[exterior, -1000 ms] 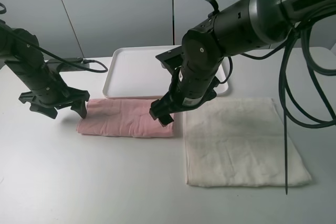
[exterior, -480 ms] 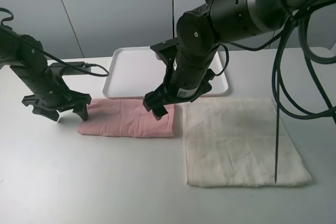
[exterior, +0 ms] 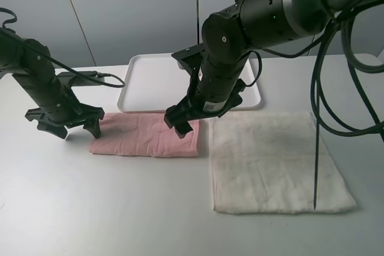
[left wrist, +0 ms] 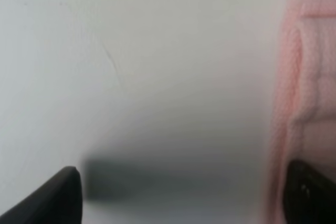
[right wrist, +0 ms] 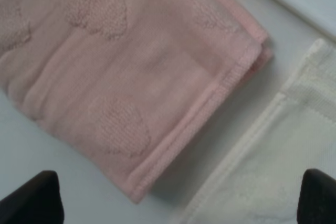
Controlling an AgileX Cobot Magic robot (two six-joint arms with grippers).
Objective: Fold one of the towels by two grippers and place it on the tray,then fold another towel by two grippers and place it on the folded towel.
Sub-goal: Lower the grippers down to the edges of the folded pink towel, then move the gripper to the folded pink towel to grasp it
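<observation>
**Both grippers open at the ends of the pink towel, ready for the lift**

The left gripper (exterior: 78, 128) hangs at the left end of the pink towel (exterior: 144, 135) with its jaws spread wide. In its blurred wrist view one finger sits over bare table (exterior: 120, 208) and the other at the towel's edge. Whether that finger touches the cloth I cannot tell. The towel lies folded into a strip on the table, just in front of the tray (exterior: 155, 82), which holds no towel yet.

The right gripper (exterior: 179, 126) hovers over the strip's right end, jaws also apart. Its wrist view shows the stacked hems of the fold just below. Further right, the white towel (exterior: 273, 163) lies flat, its near edge just beside the pink one.

The step in hand looks like seizing both ends to carry the strip to the tray.

- The left gripper should shift slightly over the cloth so both fingers straddle the edge.
- Each gripper should bite every layer, or the fold will open in the air.
- The right gripper should stay clear of the white towel's hem.
- Both should close, rise and travel together, keeping the strip lightly taut and level.
</observation>
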